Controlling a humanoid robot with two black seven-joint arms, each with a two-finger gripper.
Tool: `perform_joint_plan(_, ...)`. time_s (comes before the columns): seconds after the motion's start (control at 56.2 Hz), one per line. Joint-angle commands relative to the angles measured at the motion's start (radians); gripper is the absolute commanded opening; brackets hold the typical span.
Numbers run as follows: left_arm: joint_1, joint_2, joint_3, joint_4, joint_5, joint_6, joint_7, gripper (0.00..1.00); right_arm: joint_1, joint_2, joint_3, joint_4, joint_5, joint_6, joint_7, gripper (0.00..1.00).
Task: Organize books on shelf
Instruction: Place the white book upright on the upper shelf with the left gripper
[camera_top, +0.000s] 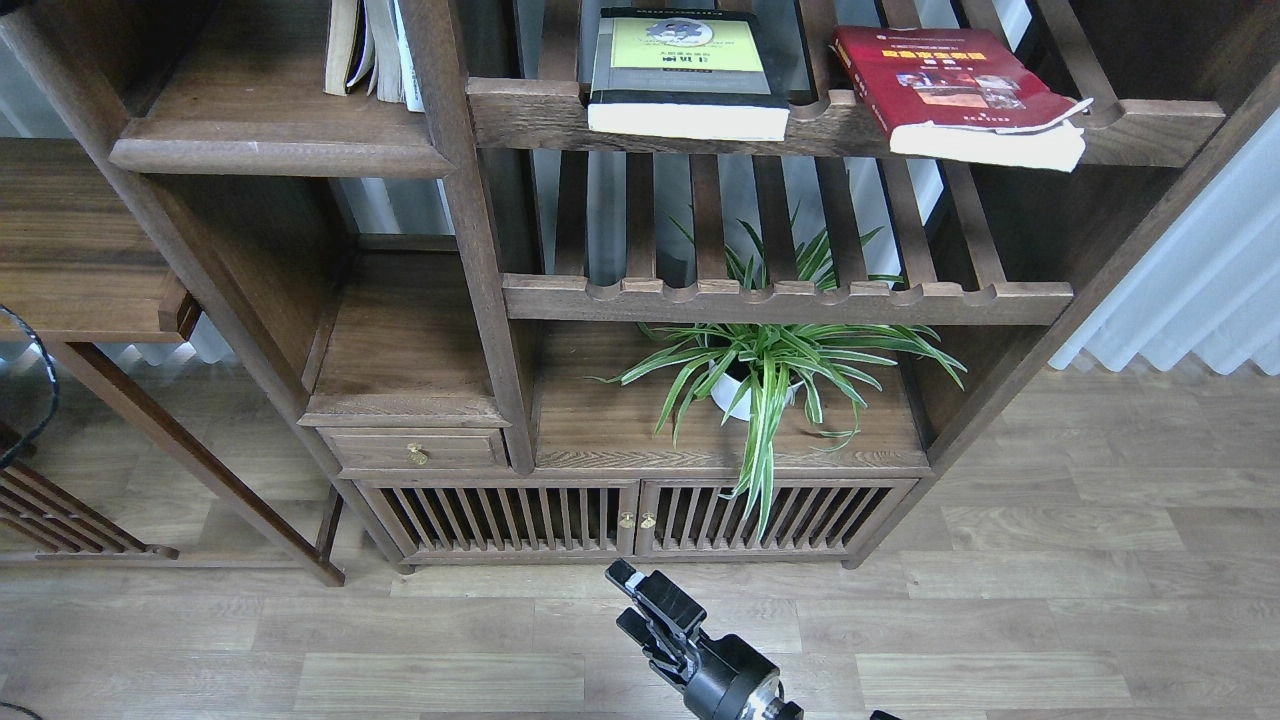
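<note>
The black-grey book with a yellow-cream panel (685, 70) lies flat on the upper slatted rack. The red book (950, 85) lies flat to its right, its front edge overhanging the rail. The solid dark-brown shelf (270, 150) is at upper left, with a few books standing (370, 50) against its right post. The pale lavender-white book is out of view. My right gripper (628, 598) is low over the floor in front of the cabinet, open and empty. My left gripper is out of view; only a black cable loop (45, 385) shows at the left edge.
A spider plant in a white pot (760, 375) stands on the cabinet top under the lower slatted rack (780, 300). A small drawer (415, 450) and slatted doors (630, 520) are below. A side table (80, 250) stands at left, and a white curtain (1190, 280) hangs at right.
</note>
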Motion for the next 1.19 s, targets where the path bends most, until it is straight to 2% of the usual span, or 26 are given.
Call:
perform_joint_plan(0.0, 0.015, -0.004, -0.004, 0.001, 0.027, 0.000, -0.023, 0.07, 0.000, 0.000, 0.000, 0.004, 0.000, 0.000, 0.000, 0.99)
perform_joint_plan(0.071, 0.016, -0.017, 0.005, -0.007, 0.033, 0.000, -0.019, 0.21, -0.002, 0.000, 0.000, 0.006, 0.000, 0.000, 0.000, 0.99)
perform_joint_plan(0.089, 0.016, -0.023, 0.009, -0.007, 0.036, 0.000, -0.019, 0.28, -0.002, 0.000, 0.000, 0.006, 0.000, 0.000, 0.000, 0.99)
perform_joint_plan(0.125, 0.016, -0.029, 0.012, -0.005, 0.036, 0.000, -0.019, 0.33, -0.002, 0.000, 0.000, 0.007, 0.000, 0.000, 0.000, 0.99)
perform_joint_plan(0.196, 0.025, -0.035, 0.022, -0.005, 0.031, 0.000, -0.020, 0.37, -0.002, 0.000, 0.000, 0.007, 0.000, 0.000, 0.000, 0.99)
perform_joint_plan(0.267, 0.030, -0.038, 0.032, -0.008, 0.027, 0.000, -0.023, 0.48, -0.002, 0.000, 0.000, 0.007, 0.000, 0.000, 0.000, 0.99)
perform_joint_plan(0.303, 0.031, -0.041, 0.032, -0.010, 0.025, 0.000, -0.025, 0.58, -0.002, 0.000, 0.002, 0.007, 0.001, 0.000, 0.000, 0.99)
perform_joint_plan(0.409, 0.036, -0.044, 0.032, -0.022, 0.022, 0.000, -0.026, 0.65, -0.002, 0.000, 0.002, 0.007, 0.001, 0.000, 0.002, 0.99)
perform_joint_plan(0.463, 0.044, -0.041, 0.028, -0.041, 0.008, 0.000, -0.025, 0.79, -0.002, 0.000, 0.002, 0.007, 0.001, 0.000, 0.002, 0.99)
perform_joint_plan(0.498, 0.045, -0.038, 0.028, -0.048, -0.004, 0.000, -0.023, 0.83, -0.002, 0.000, 0.002, 0.007, 0.001, 0.000, 0.002, 0.99)
perform_joint_plan(0.623, 0.053, -0.034, 0.012, -0.085, -0.041, 0.000, -0.025, 0.90, -0.002, 0.000, 0.002, 0.007, 0.001, 0.000, 0.002, 0.99)
perform_joint_plan(0.73, 0.085, -0.011, -0.021, -0.180, -0.128, 0.000, -0.020, 0.91, -0.002, 0.000, 0.014, 0.007, 0.001, 0.000, 0.002, 0.99)
perform_joint_plan(0.908, 0.214, 0.031, -0.048, -0.338, -0.245, 0.000, 0.001, 0.92, 0.003, 0.000, 0.078, -0.002, 0.000, 0.000, 0.002, 0.99)
perform_joint_plan(0.961, 0.264, 0.061, -0.050, -0.389, -0.249, 0.000, 0.026, 0.96, 0.003, 0.000, 0.097, 0.003, 0.001, 0.000, 0.003, 0.99)
perform_joint_plan(0.997, 0.322, 0.100, -0.073, -0.456, -0.252, 0.000, 0.068, 1.00, 0.005, 0.000, 0.123, 0.009, 0.001, 0.000, 0.012, 0.99)
perform_joint_plan(1.175, 0.445, 0.149, -0.180, -0.577, -0.281, 0.000, 0.144, 1.00, 0.005, 0.000, 0.141, 0.043, 0.003, 0.000, 0.029, 0.99)
